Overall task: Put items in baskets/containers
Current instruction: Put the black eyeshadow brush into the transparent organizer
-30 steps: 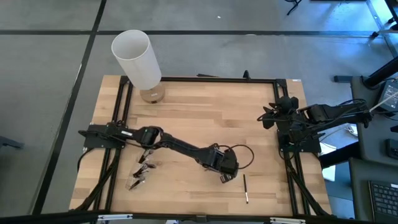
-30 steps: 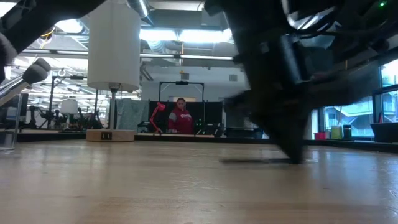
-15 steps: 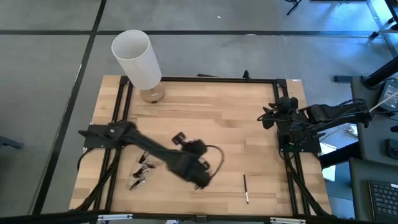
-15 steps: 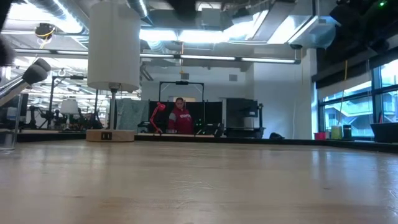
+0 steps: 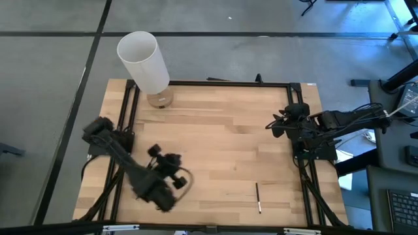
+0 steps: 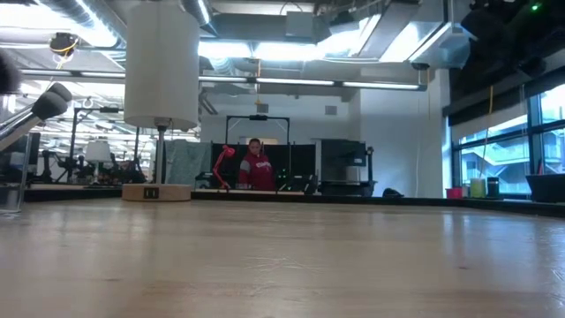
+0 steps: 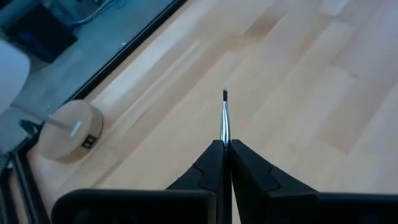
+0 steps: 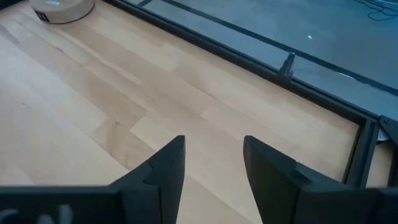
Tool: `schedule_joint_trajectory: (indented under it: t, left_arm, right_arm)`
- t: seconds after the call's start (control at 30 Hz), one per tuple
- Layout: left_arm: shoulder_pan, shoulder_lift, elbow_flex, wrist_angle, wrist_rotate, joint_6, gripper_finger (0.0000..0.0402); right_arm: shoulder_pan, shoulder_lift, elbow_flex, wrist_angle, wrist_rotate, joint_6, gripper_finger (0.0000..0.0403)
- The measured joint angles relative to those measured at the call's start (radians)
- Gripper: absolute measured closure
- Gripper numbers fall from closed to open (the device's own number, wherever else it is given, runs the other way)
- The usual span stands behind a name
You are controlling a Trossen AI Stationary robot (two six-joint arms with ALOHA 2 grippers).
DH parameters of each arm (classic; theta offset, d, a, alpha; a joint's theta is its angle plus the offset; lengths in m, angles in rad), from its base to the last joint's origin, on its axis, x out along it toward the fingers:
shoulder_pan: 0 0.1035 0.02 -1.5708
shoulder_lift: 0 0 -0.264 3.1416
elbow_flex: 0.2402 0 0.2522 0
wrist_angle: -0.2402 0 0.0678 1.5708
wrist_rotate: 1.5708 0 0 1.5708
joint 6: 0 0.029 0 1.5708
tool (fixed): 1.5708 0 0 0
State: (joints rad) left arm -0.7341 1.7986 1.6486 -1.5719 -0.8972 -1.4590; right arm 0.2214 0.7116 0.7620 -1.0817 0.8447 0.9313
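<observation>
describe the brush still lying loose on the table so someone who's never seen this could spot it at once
Start at the wooden table and go to its near edge, on the side of the waiting right hand. A thin dark brush lies there alone on bare wood, pointing roughly front to back. Another brush is pinched upright in the left hand, off the table.

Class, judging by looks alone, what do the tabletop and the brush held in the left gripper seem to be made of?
Tabletop: pale wood planks, matte, with visible grain and seams.
Brush in the shut left gripper: likely a shiny metal ferrule, since it glints, tipped with dark bristles; its handle is hidden.
</observation>
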Motion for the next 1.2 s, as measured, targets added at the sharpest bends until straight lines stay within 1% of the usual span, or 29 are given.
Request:
schedule_joint_trajectory:
  t: [0.17, 0.23, 0.33, 0.5, 0.63, 0.87, 0.97, 1.2]
  left_arm:
    - [-0.133, -0.093, -0.183, 0.004, 0.003, -0.201, 0.0381]
    - [-0.198, -0.123, -0.232, -0.001, -0.002, -0.278, 0.0381]
    - [-0.292, -0.126, -0.292, 0.006, -0.007, -0.399, 0.0381]
    - [-0.427, -0.111, -0.352, 0.01, -0.109, -0.563, 0.0382]
    - [-0.485, -0.107, -0.399, 0.1, -0.172, -0.568, 0.0382]
    - [-0.525, -0.106, -0.482, 0.235, -0.281, -0.511, 0.0382]
    - [-0.541, -0.106, -0.512, 0.273, -0.281, -0.484, 0.0382]
    - [-0.597, -0.105, -0.57, 0.318, -0.283, -0.491, 0.0382]
  right_arm:
    - [0.0, 0.0, 0.0, 0.0, 0.0, -0.001, 0.024]
    - [0.0, 0.0, 0.0, 0.0, 0.0, -0.001, 0.024]
    - [0.0, 0.0, 0.0, 0.0, 0.0, -0.001, 0.024]
    - [0.0, 0.0, 0.0, 0.001, 0.0, 0.001, 0.024]
    - [0.0, 0.0, 0.0, 0.014, 0.0, 0.001, 0.024]
    - [0.0, 0.0, 0.0, 0.019, 0.0, 0.001, 0.024]
    - [0.0, 0.0, 0.0, 0.022, 0.0, 0.001, 0.024]
    - [-0.001, 0.0, 0.0, 0.041, -0.01, 0.003, 0.024]
